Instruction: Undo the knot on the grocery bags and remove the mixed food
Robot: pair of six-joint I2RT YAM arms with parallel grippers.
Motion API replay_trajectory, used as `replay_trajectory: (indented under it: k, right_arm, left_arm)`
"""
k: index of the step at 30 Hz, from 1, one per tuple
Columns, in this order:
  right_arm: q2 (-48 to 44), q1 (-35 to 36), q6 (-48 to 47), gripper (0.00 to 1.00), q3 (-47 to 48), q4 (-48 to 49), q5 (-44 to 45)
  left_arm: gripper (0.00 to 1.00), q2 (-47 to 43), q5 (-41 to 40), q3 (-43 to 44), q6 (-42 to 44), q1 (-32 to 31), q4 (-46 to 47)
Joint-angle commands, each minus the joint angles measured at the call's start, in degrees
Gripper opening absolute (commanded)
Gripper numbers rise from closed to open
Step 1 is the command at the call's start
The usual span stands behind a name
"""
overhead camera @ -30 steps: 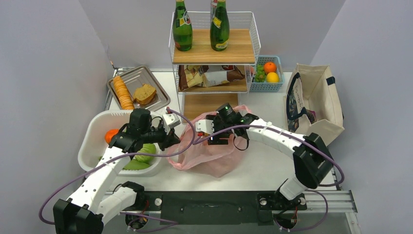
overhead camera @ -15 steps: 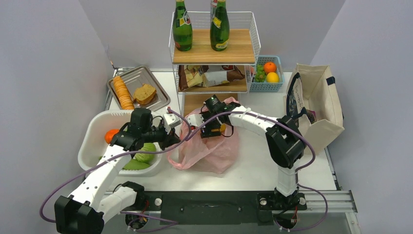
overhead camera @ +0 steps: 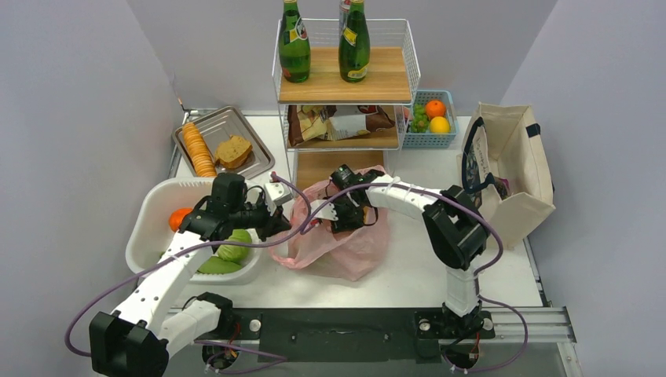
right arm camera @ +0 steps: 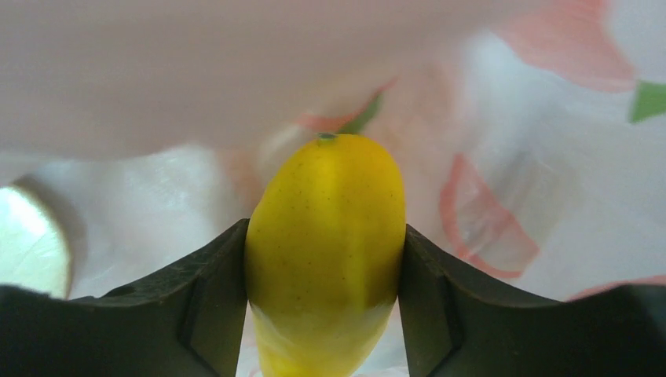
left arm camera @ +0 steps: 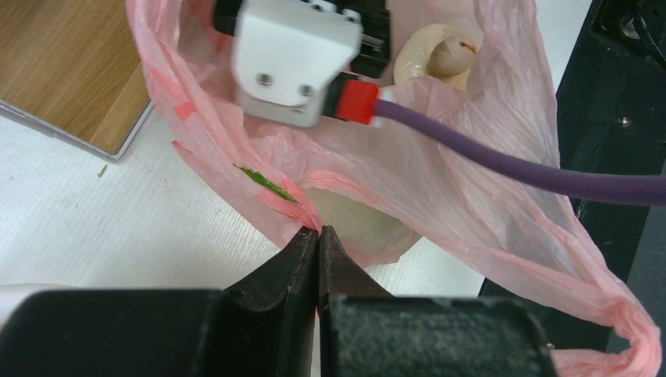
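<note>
Grocery bag (overhead camera: 345, 253) sits roughly mid-way across the white tabletop (overhead camera: 428, 271), mouth open, just in front of the wire rack (overhead camera: 385, 78) and right beside the white tub (overhead camera: 140, 239). Room-wise it's a little booth with plain pale grey-lilac walls (overhead camera: 78, 118) on three sides. Back left there's a metal tray (overhead camera: 236, 122) with a row of crackers (overhead camera: 198, 149) and a chunk of bread (overhead camera: 233, 151). The rack has wooden shelves, with two green bottles (overhead camera: 294, 43) up top and snack packets (overhead camera: 338, 122) one level down. A blue basket (overhead camera: 428, 144) of fruit sits next to it, and a beige canvas tote (overhead camera: 530, 169) stands on the right.

From above you mostly just see the left arm (overhead camera: 169, 275) and right arm (overhead camera: 404, 200) meeting at the bag. The wrist cams fill in the rest. The left jaws are pressed together on a fold of the bag's rim at its left edge. That view also catches a tan mushroom (left arm camera: 440, 55) inside the bag, plus the other wrist's white camera housing (left arm camera: 294, 55) and purple cable (left arm camera: 510, 166). The right jaws are down inside the bag, clamped on a lemon (right arm camera: 326, 243), one finger on each side.

The bag is thin, crinkly, see-through pink film. The lemon is smooth, glossy and oval. The tub is rounded plastic with an orange (overhead camera: 179, 218) and green veg (overhead camera: 228, 255) in it.
</note>
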Motion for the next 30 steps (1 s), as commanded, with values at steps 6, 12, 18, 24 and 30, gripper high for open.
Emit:
replay_trajectory:
  k: [6, 12, 18, 24, 30]
  right_arm:
    - [-16.4, 4.2, 10.9, 0.04, -10.7, 1.5, -5.3]
    - [-26.2, 4.3, 21.8, 0.00, -9.5, 2.4, -10.8]
    - [-37.0, 3.8, 29.3, 0.00, -10.0, 2.7, -14.5]
    - [-46.4, 0.1, 40.5, 0.00, -9.3, 5.1, -16.2]
    - [-54.8, -9.3, 51.4, 0.00, -10.5, 6.5, -15.4]
  left_arm:
    - [0.00, 0.2, 2.0, 2.7, 2.1, -0.1, 1.3]
    - [0.00, -1.1, 0.3, 1.6, 3.9, -1.5, 2.1]
    - [0.00, 0.0, -1.6, 1.8, 2.7, -4.0, 4.6]
    - [0.00, 1.3, -3.3, 1.9, 2.3, -7.7, 6.0]
    - [0.00, 2.8, -5.8, 2.2, 4.7, -13.4, 7.3]
